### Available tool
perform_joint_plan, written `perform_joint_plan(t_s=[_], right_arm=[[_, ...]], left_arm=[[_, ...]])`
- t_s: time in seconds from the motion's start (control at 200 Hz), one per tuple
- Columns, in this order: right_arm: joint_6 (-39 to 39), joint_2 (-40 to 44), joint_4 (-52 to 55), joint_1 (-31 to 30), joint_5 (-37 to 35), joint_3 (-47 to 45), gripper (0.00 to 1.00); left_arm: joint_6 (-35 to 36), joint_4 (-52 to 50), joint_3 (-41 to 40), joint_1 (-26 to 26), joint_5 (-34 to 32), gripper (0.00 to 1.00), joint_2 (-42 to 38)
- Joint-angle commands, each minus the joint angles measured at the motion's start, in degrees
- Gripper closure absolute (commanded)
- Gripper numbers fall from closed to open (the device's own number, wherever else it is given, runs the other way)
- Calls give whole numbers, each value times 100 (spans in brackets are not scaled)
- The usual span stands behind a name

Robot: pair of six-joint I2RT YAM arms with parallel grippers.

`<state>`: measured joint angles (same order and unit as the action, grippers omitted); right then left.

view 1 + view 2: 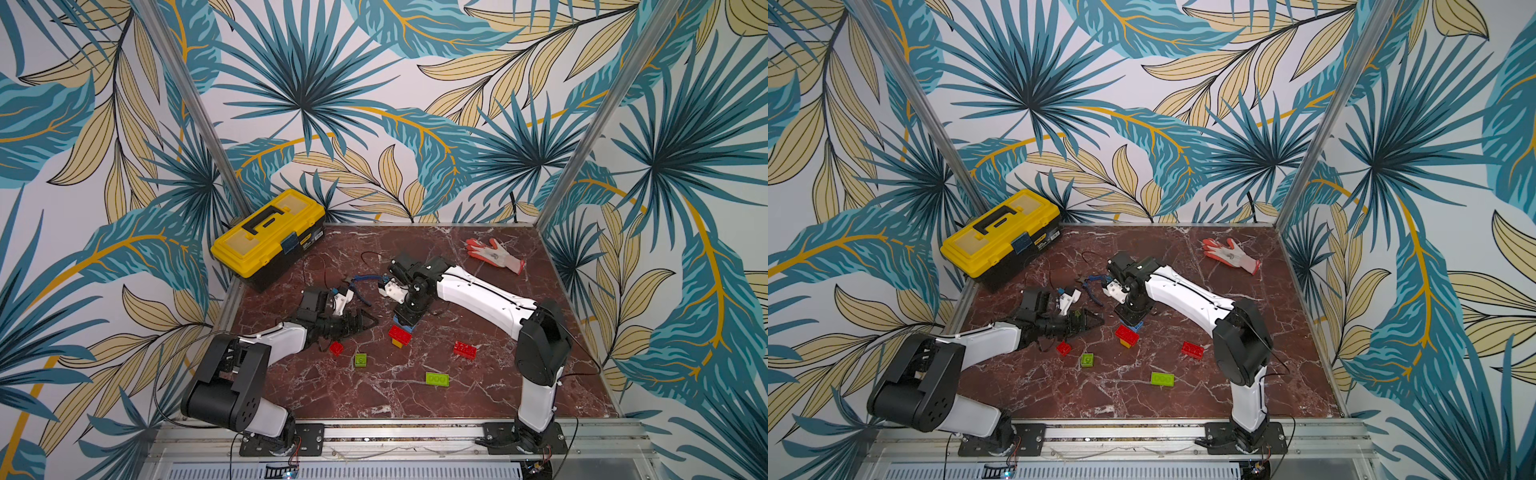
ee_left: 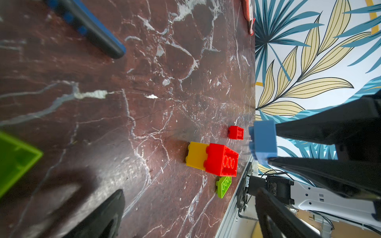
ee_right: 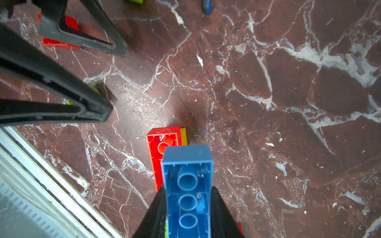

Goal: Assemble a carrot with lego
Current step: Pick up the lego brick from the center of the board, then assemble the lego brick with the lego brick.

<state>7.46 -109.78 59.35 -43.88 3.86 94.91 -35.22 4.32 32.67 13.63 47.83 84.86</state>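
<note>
Right wrist view: the right gripper (image 3: pixel 188 191) pinches a blue brick (image 3: pixel 186 162) just above the carrot (image 3: pixel 162 142), only a red-on-yellow stack. Left of that carrot, the left gripper (image 1: pixel 368 319) hangs spread and empty.

stack: red-on-yellow plastic brick stack (image 1: pixel 400 336) on dark-red marbled surface (image 1: pixel 374 399) | right end effector (image 1: pixel 405 320) just above stack, clamping blue plastic brick (image 1: pixel 409 329) | left end effector (image 1: pixel 368 322) left of stack, jaws apart, empty | small red plastic brick (image 1: pixel 336 348), lime-green square plastic brick (image 1: pixel 360 360) near stack, left
</note>
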Motion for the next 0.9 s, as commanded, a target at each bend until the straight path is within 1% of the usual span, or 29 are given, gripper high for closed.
perform_joint_plan(t_s=[0.0,0.205,0.215,0.235,0.431,0.896], right_arm=[[-79,-123,242,-127,-232,45,73],[-144,-166,219,-183,-228,27,73],[-145,-171,218,-306,-228,27,73],[-148,-182,217,-357,-214,19,73],[-183,-297,194,-459,-245,14,73],[-223,-290,-7,-481,-411,-131,73]], left_arm=[[46,106,-6,-16,105,1,60],[49,105,18,-16,110,1,134],[48,107,20,-11,112,1,140],[42,107,20,-14,112,1,141],[44,104,5,-12,121,1,135],[37,104,32,-16,130,1,161]])
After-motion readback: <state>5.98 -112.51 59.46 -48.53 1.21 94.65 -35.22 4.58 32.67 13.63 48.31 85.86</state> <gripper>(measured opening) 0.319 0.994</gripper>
